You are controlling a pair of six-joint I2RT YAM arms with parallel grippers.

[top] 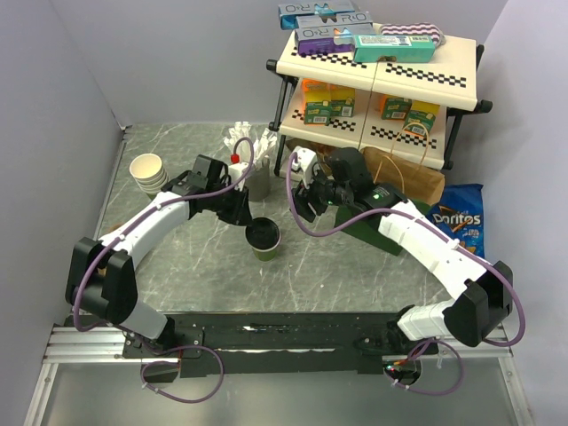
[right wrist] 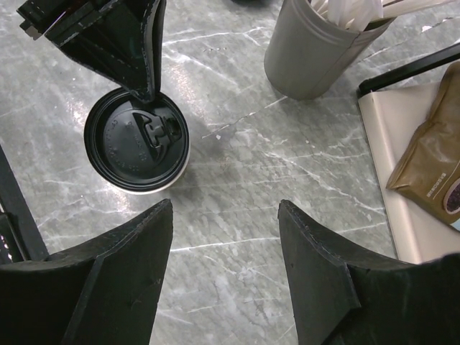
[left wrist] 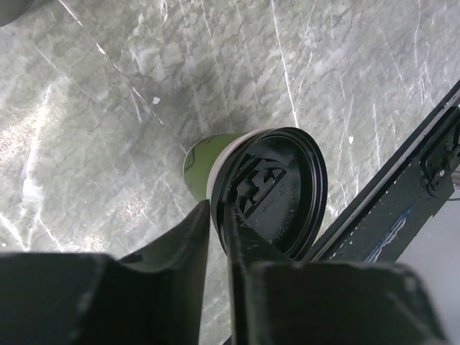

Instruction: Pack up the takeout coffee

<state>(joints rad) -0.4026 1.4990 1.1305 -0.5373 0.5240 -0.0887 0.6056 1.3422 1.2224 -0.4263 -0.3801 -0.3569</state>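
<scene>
The takeout coffee (top: 264, 238), a dark green cup with a black lid, stands upright on the marble table between the two arms. It also shows in the left wrist view (left wrist: 277, 187) and the right wrist view (right wrist: 136, 140). My left gripper (top: 247, 217) (left wrist: 219, 208) is at the lid's far-left rim. Its fingers are nearly together and straddle the rim, one over the lid and one outside the cup. My right gripper (top: 300, 202) (right wrist: 225, 205) is open and empty, hovering over bare table just right of the cup.
A grey holder of white cutlery (top: 259, 182) (right wrist: 316, 50) stands just behind the cup. Stacked cream cups (top: 148, 171) are at the far left. A snack shelf (top: 382, 80), a brown paper bag (top: 413, 177) (right wrist: 431, 165) and a Doritos bag (top: 459, 217) are at the right.
</scene>
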